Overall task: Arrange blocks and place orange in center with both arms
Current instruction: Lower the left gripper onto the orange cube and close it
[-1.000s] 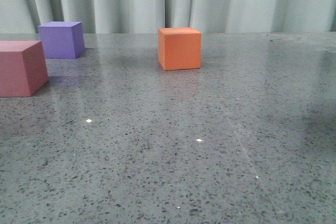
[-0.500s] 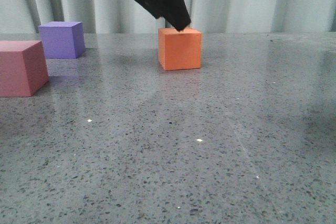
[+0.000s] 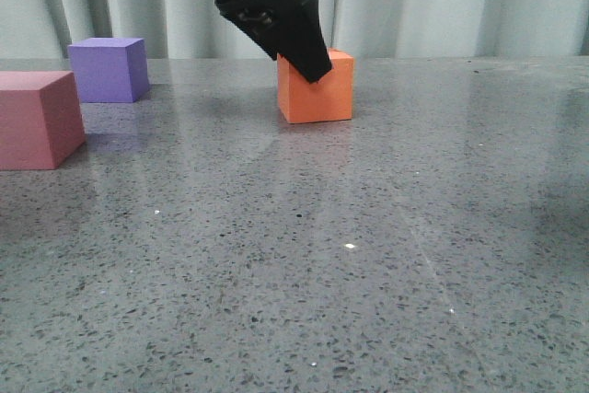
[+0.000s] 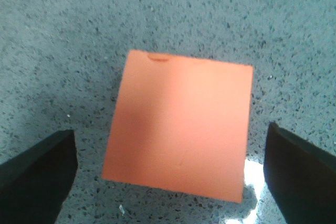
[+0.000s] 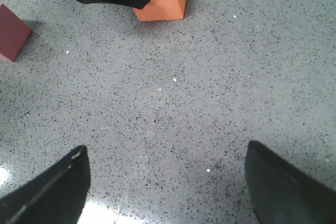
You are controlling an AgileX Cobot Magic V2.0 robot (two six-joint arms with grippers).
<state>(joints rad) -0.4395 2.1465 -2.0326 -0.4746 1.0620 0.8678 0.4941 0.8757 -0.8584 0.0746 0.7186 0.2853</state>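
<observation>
the orange cube [image 3: 317, 89] sits on the tabletop [image 3: 368, 246], well to the right of the purple cube [image 3: 108, 69] and the pinkish-red cube [image 3: 37, 119]. the left claw [image 4: 168, 171] hangs over the orange cube, spread wide, one finger off each side and neither touching. to grip well, it should sink until the fingers bracket the cube's mid-height, stay square to the faces, then close evenly. the right claw [image 5: 168, 182] hovers spread and empty, nearer the robot than the orange cube.

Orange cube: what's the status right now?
Left gripper open, straddling orange cube. Right gripper open, over bare table. Nothing in the way.
</observation>
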